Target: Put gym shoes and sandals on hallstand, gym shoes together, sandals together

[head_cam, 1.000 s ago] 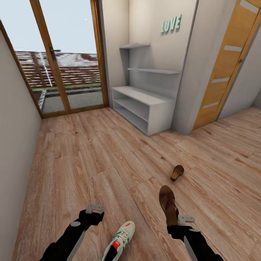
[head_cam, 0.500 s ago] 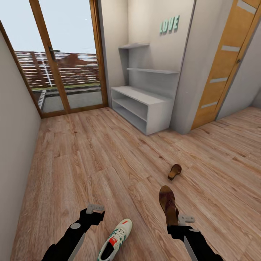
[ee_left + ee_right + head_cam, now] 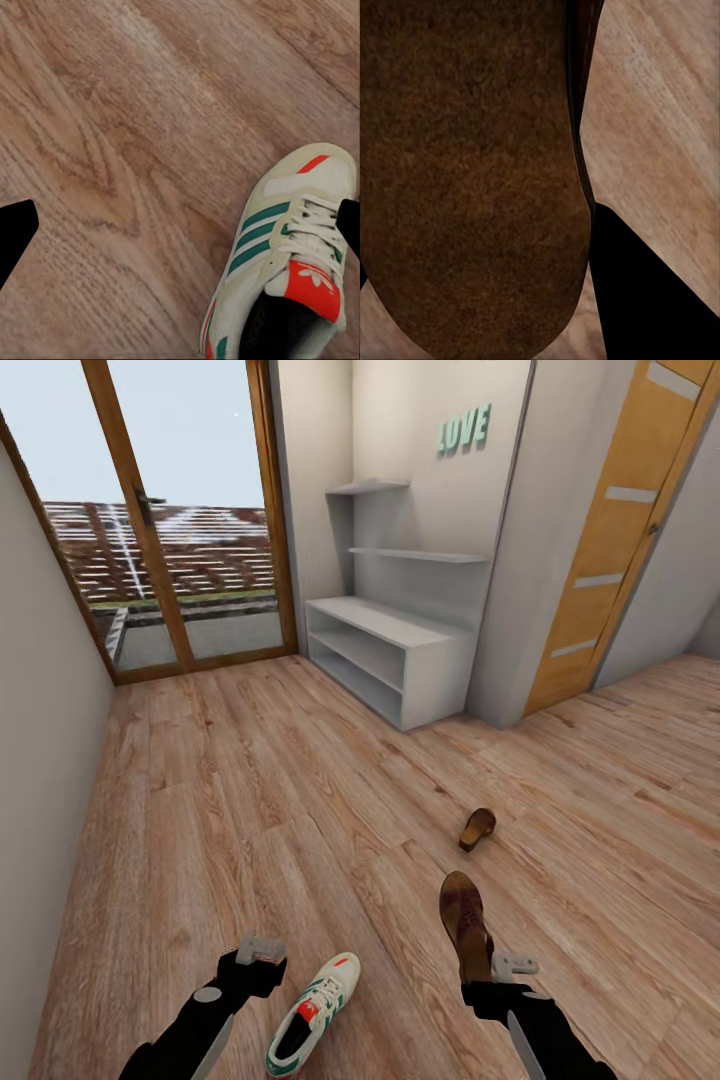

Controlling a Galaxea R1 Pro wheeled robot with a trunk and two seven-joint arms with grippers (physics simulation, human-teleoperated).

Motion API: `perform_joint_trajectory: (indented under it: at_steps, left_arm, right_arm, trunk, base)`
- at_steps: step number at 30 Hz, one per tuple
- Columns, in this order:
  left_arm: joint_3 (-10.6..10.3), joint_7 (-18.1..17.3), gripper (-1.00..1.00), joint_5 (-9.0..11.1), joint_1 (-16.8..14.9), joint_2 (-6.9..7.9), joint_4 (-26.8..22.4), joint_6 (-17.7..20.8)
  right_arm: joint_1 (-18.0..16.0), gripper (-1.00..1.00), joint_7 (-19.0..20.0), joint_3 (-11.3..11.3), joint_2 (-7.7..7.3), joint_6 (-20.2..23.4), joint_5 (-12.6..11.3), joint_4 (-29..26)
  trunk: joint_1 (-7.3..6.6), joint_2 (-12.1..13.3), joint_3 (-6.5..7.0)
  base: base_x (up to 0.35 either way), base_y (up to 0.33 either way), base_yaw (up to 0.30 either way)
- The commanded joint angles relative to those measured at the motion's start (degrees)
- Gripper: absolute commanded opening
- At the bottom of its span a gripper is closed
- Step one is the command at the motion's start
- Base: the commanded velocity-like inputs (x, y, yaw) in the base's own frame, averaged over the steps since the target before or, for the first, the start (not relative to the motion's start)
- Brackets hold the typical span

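Note:
One white gym shoe (image 3: 313,1015) with green stripes lies on the corridor floor (image 3: 250,810) just right of my left gripper (image 3: 258,952), which is open. In the left wrist view the shoe (image 3: 285,255) lies beside one fingertip (image 3: 349,223), mostly inside the wide gap. The second gym shoe is out of view. My right gripper (image 3: 487,966) is shut on the heel end of a brown sandal (image 3: 463,920), held above the floor; its sole (image 3: 472,172) is close against the right wrist camera. The other sandal (image 3: 477,828) lies on the floor ahead. The hallstand (image 3: 390,650) stands against the far wall.
A glazed wooden door (image 3: 170,530) closes the corridor's far end, with a plain wall (image 3: 40,760) along the left. A wall corner (image 3: 510,610) and an orange door (image 3: 610,550) stand right of the hallstand. Open wood floor lies between me and the rack.
The whole view has shifted slightly, so the camera moved. The sneaker and the floor sandal drifted left in the picture. The left gripper has moved slightly; the right keeps its pose, still holding its sandal.

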Motion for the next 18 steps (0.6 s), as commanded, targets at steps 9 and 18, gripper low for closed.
perform_joint_trajectory:
  at_steps: [9,18]
  left_arm:
    - [-0.86,-0.10,1.00,0.07,-0.07,0.26,3.05,0.24]
    - [-9.67,-1.98,1.00,0.11,-0.09,0.55,3.22,0.32]
  right_arm:
    - [-0.01,-1.00,-0.16,-0.04,-0.02,0.36,-0.16,-0.09]
    - [-0.01,-1.00,-0.16,-0.10,-0.11,0.36,-0.16,-0.13]
  trunk:
    - [1.09,-2.03,-1.54]
    - [1.27,-2.12,-3.69]
  base:
    - [0.000,0.000,0.000]
    - [0.000,0.000,0.000]
